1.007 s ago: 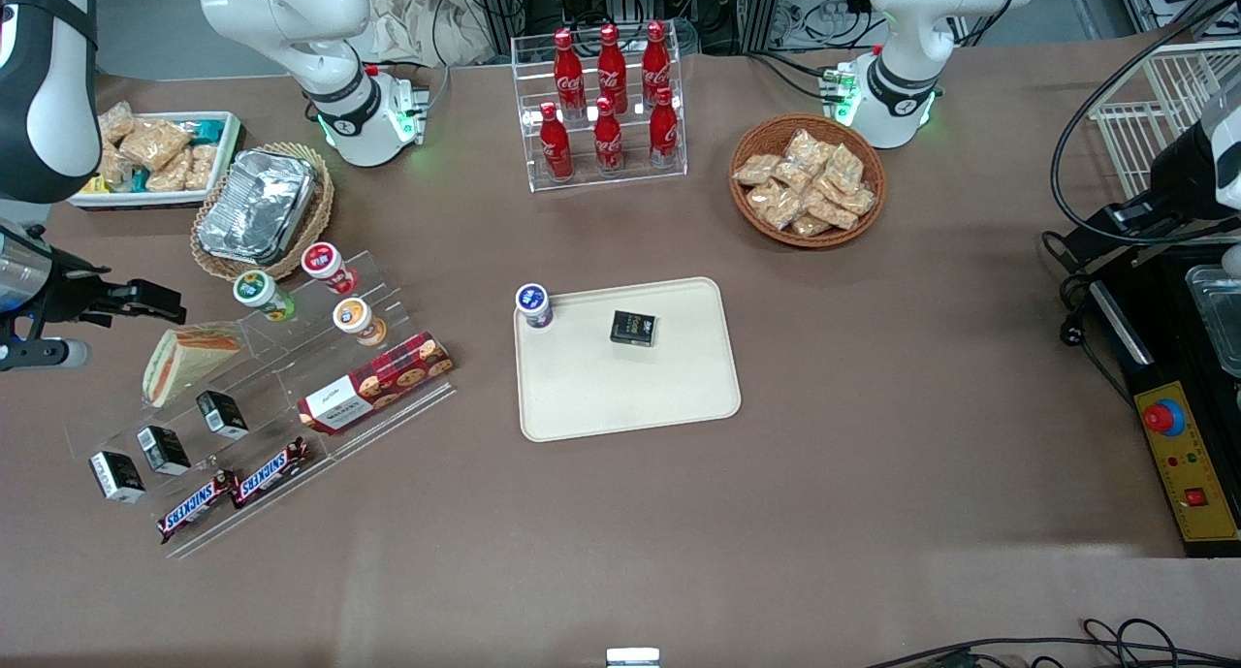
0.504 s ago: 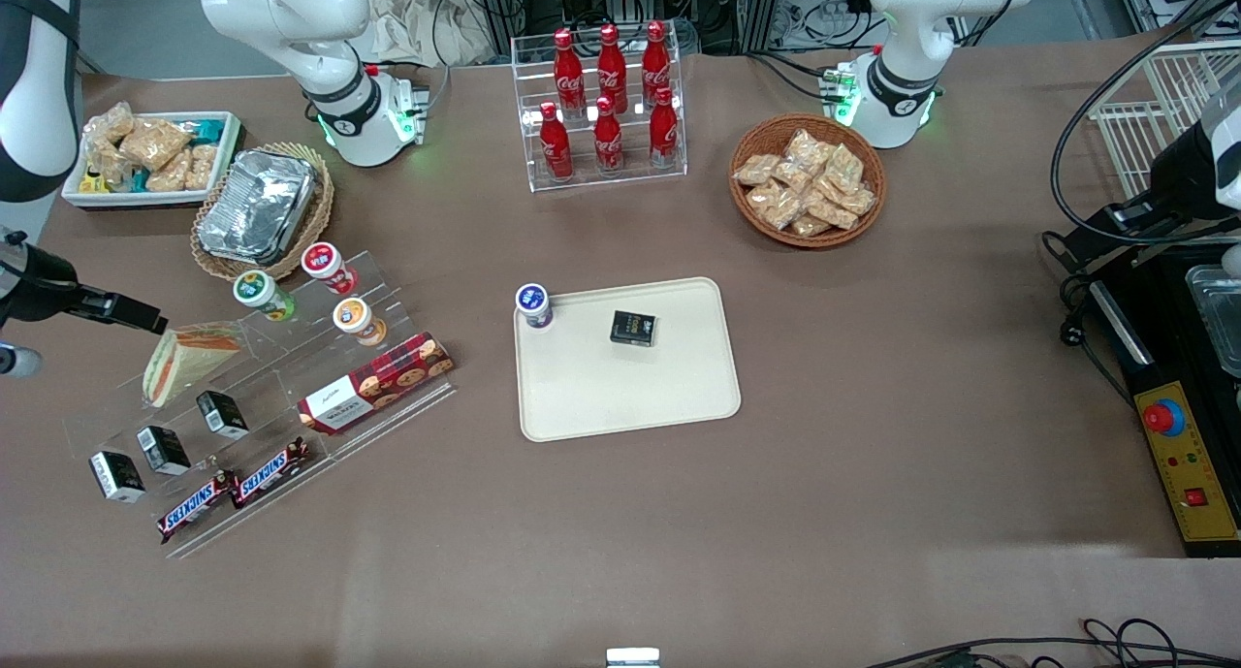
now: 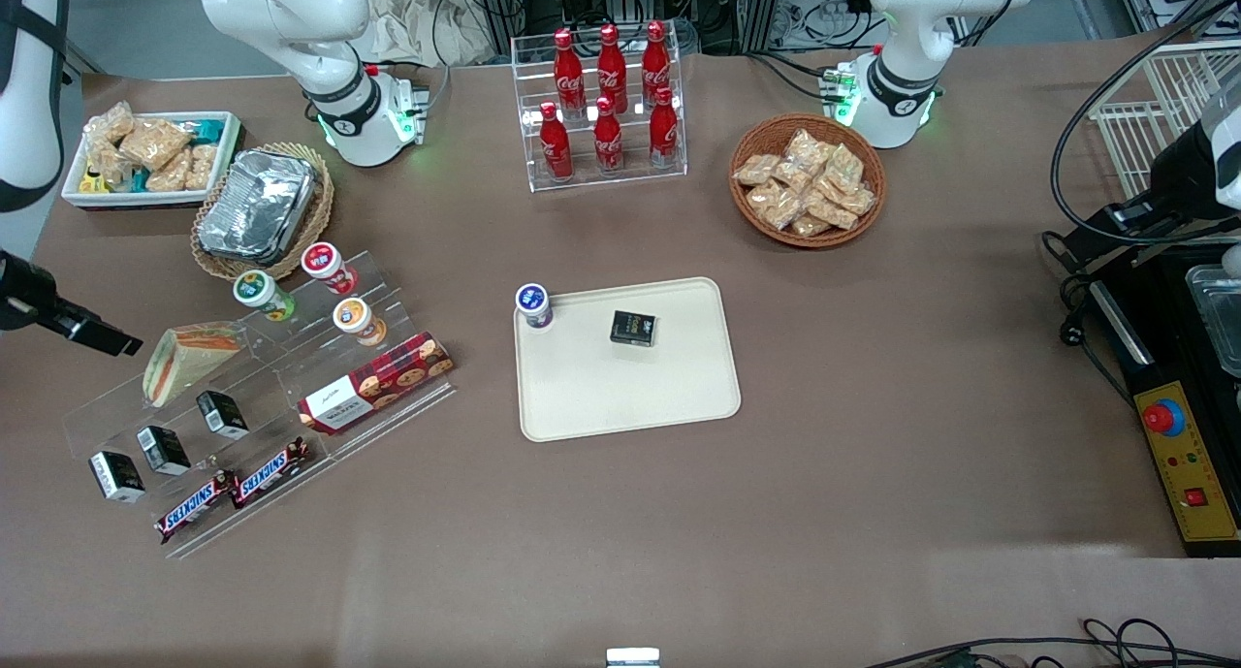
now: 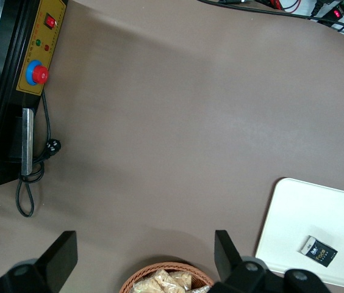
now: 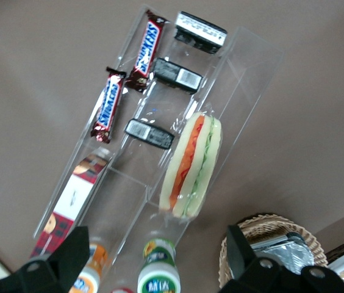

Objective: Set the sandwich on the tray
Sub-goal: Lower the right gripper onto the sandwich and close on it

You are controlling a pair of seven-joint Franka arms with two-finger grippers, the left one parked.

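Moved: the gripper (image 3: pixel 97 336) has drawn back from the sandwich toward the working arm's end of the table.
Fingers: spread wide, holding nothing.
Sandwich (image 3: pixel 184 358): well below the fingertips, propped on the clear stepped rack (image 5: pixel 245 61), cut edge up for grasping.
Labels: Snickers bars (image 3: pixel 233 489), lower on the rack.
Tray (image 3: pixel 630 397): well apart from the fingers, carrying a small cup and a dark box.

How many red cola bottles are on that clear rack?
6, in the clear rack: three on the upper step, three lower and nearer the camera. The gripper hangs open well above the sandwich.
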